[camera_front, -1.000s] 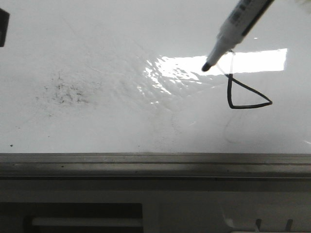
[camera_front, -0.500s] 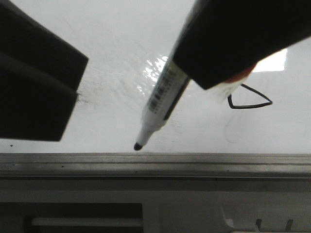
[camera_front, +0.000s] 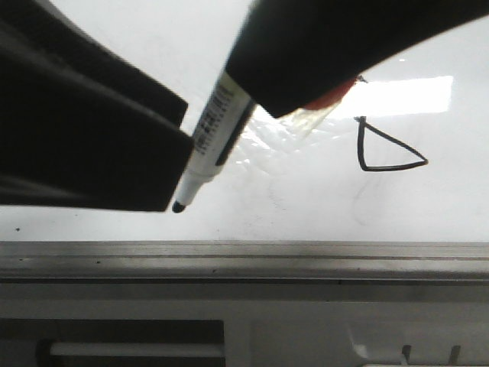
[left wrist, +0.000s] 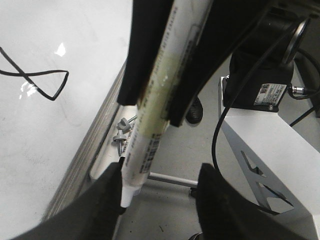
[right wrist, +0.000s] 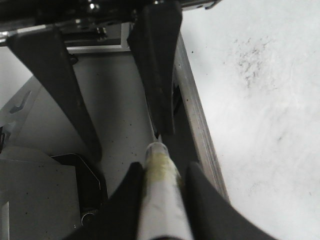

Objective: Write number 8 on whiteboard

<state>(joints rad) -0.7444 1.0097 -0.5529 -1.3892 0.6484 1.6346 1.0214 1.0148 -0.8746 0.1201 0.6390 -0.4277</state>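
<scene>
**Marker between two claws, above the board's near edge**

I see my right claw (right wrist: 162, 180) clamping the marker (camera_front: 214, 138); my left claw (left wrist: 160, 200) stands wide around its tip. The number 8 (camera_front: 386, 149) sits right on the whiteboard (camera_front: 114, 46).

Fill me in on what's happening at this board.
The right gripper is shut on a marker. The marker's tip points down near the grey rail of the whiteboard, well to the left of the number 8 already drawn there. The left gripper is open, with a finger on either side of the marker's tip end, not gripping it. It may be a handover, but that is a guess.
</scene>
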